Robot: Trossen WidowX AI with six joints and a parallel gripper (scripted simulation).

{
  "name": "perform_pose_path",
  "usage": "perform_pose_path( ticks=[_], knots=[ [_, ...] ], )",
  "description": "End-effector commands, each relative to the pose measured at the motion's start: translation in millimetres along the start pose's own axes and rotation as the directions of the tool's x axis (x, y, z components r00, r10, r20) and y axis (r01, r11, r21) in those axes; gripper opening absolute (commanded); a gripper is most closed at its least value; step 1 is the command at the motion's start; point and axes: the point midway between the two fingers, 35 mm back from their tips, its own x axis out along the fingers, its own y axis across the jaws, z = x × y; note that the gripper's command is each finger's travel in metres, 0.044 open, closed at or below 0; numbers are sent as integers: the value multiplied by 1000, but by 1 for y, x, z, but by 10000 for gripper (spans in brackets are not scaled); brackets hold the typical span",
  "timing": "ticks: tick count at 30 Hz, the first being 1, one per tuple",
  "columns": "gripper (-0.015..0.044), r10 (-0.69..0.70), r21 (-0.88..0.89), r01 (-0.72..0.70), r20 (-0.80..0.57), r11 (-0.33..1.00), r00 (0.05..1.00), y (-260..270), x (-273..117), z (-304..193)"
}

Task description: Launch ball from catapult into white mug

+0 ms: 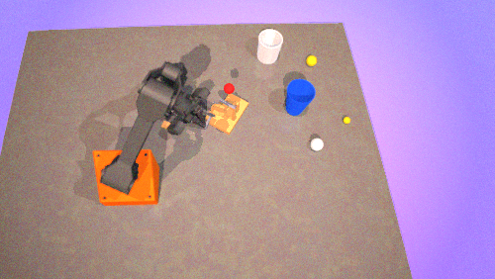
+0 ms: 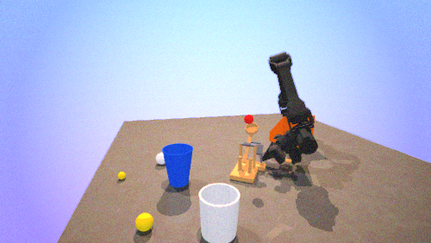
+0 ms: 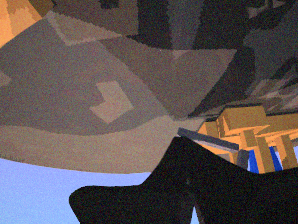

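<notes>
The red ball is in the air, just above the scoop of the catapult, touching nothing that I can make out. The wooden catapult stands on the table with its throwing arm swung up. The white mug stands upright; no ball shows inside it. My gripper is shut and empty, low beside the catapult on the arm's side. Whether its fingertips touch the catapult cannot be told.
A blue cup stands beyond the catapult. Near it lie a white ball, a larger yellow ball and a smaller yellow ball. A small orange-brown piece shows beneath my arm.
</notes>
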Motion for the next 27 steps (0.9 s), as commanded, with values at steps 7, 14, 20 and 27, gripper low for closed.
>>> perform_pose_path(
  ticks=[7,14,20,27],
  knots=[
    [0,-10,-8,10,13,1000,1000,-9,-90,-28],
    [0,-5,0,5,7,1000,1000,-3,-130,-42],
    [157,-32,123,23,72,992,997,-23,-109,-32],
    [341,-76,327,16,170,945,983,-51,-111,-33]
  ],
)
